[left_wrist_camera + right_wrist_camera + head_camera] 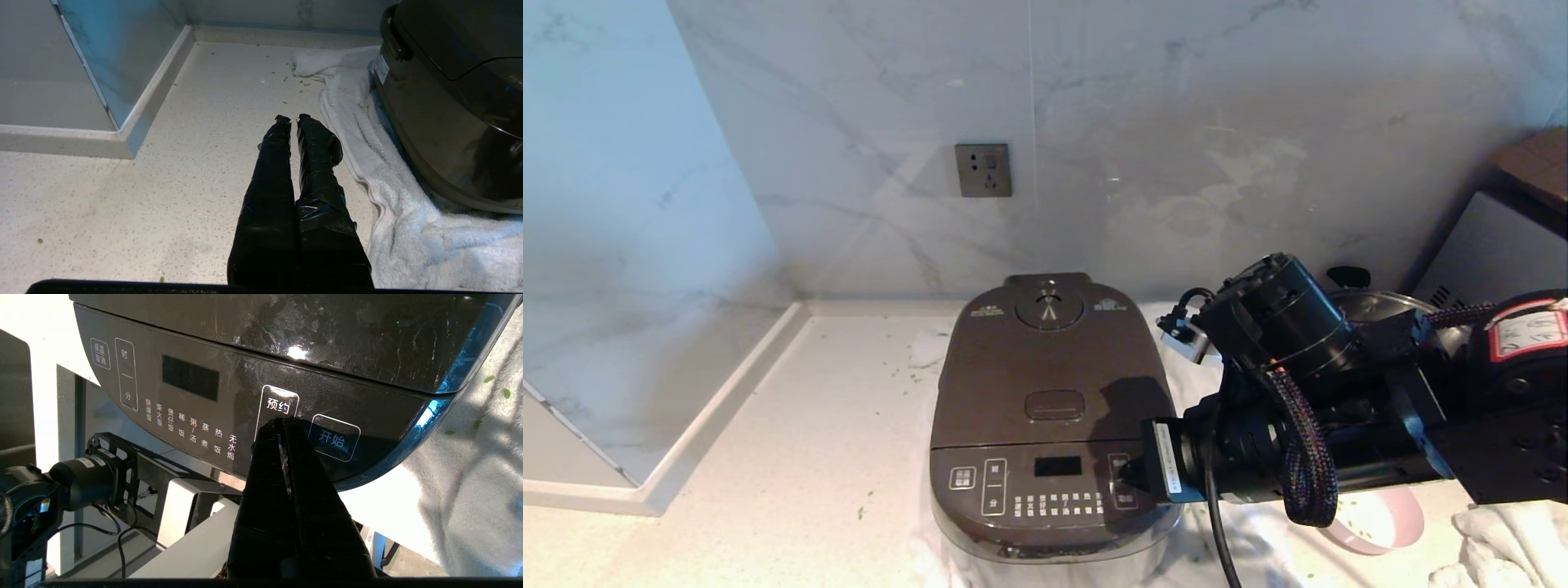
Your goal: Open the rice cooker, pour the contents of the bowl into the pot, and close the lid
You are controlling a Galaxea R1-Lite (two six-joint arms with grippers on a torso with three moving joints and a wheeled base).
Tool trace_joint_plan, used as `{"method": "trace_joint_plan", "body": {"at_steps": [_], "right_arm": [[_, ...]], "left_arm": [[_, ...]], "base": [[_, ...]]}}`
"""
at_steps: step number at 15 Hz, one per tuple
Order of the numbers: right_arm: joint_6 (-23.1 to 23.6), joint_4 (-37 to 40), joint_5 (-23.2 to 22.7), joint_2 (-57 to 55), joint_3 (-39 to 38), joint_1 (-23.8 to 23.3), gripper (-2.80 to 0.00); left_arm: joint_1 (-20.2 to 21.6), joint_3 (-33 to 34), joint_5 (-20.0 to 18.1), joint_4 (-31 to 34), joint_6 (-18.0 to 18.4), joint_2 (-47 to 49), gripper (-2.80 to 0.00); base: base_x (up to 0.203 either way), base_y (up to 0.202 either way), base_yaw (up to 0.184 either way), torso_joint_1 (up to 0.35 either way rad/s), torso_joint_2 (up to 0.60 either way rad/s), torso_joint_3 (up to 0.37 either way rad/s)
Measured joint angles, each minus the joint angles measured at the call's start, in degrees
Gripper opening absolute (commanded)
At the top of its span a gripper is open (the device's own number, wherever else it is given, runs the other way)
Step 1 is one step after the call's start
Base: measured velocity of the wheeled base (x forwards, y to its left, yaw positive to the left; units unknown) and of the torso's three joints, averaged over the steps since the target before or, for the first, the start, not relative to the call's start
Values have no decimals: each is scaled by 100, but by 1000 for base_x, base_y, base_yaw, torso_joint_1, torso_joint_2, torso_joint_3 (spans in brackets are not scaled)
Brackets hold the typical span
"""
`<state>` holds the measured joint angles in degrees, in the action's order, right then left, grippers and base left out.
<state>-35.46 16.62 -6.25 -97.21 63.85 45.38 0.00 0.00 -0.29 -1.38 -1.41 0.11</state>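
Dark brown and shut, the rice cooker (1049,416) sits mid-counter on a white towel (392,204).

We read this as the last step, with the lid shut again: our right gripper (282,424), jaws pressed together on nothing, has its tips over the front panel by two outlined buttons, whereas the lid (1049,367) release button (1054,404) lies further back, and next we move right, toward the start button. The pink bowl (1380,523) sits under the right arm. The left gripper (292,119), likewise closed and empty, idles over bare counter beside the towel's edge.

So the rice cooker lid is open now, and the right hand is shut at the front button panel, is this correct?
Not quite: the lid is closed, flat on the rice cooker, as the head view shows. The rest holds: the right hand is shut at the front button panel.
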Motion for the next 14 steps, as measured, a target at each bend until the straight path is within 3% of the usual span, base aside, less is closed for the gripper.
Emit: {"method": "trace_joint_plan", "body": {"at_steps": [14], "right_arm": [[220,-1,204,212,-348,-216,-280]], "left_arm": [[0,0,2,1,3,0,-280]], "base": [[0,0,0,0,0,0]]}}
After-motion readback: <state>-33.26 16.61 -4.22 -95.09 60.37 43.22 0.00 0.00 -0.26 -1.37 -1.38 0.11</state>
